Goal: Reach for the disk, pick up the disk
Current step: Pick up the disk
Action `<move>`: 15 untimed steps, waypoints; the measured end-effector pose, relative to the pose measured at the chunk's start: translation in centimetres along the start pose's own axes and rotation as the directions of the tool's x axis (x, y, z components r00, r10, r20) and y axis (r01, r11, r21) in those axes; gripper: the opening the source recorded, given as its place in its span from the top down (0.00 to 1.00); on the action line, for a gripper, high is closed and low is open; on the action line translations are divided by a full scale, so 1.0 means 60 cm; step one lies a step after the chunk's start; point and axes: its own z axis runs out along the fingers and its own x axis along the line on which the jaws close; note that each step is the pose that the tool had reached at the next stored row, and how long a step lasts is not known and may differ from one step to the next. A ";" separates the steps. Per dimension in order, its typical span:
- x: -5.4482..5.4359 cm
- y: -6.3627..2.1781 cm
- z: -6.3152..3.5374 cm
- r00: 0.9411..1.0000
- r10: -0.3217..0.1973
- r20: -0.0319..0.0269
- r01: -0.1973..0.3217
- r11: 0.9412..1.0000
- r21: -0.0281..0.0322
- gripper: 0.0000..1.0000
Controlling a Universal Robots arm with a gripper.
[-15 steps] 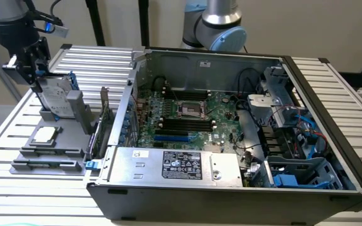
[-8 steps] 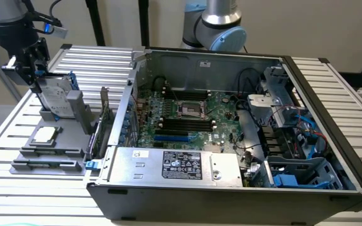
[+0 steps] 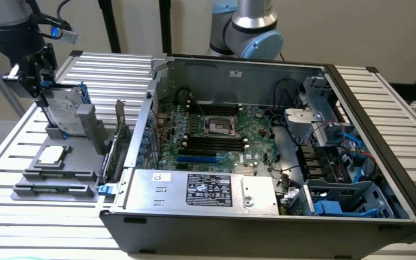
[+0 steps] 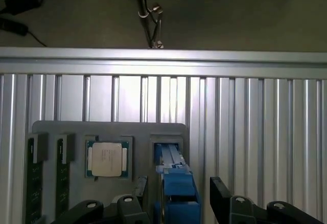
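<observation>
Wrist view: claw (image 4: 178,196) open, jaws straddling the upright disk (image 4: 172,158) in its grey holder (image 4: 66,131) near the bench (image 4: 255,132) edge, seemingly not touching. Closing off-centre could tilt the disk and jam it.

I see a square chip (image 3: 51,155) on its grey tray (image 3: 31,176) just below the tool (image 3: 40,97), an open computer case (image 3: 266,238) nearby.

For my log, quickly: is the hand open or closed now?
Hand: open, its fingers either side of the flat silver-grey disk in a blue plastic carrier, not touching it.
</observation>
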 end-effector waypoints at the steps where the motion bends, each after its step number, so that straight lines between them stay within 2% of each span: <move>1: 0.000 -0.002 0.000 1.000 -0.001 0.000 0.001 1.000 0.000 0.40; 6: 0.000 -0.006 0.000 1.000 -0.001 0.000 0.001 1.000 0.000 0.40; 15: 0.000 -0.001 0.000 1.000 -0.002 0.000 0.002 1.000 0.000 0.40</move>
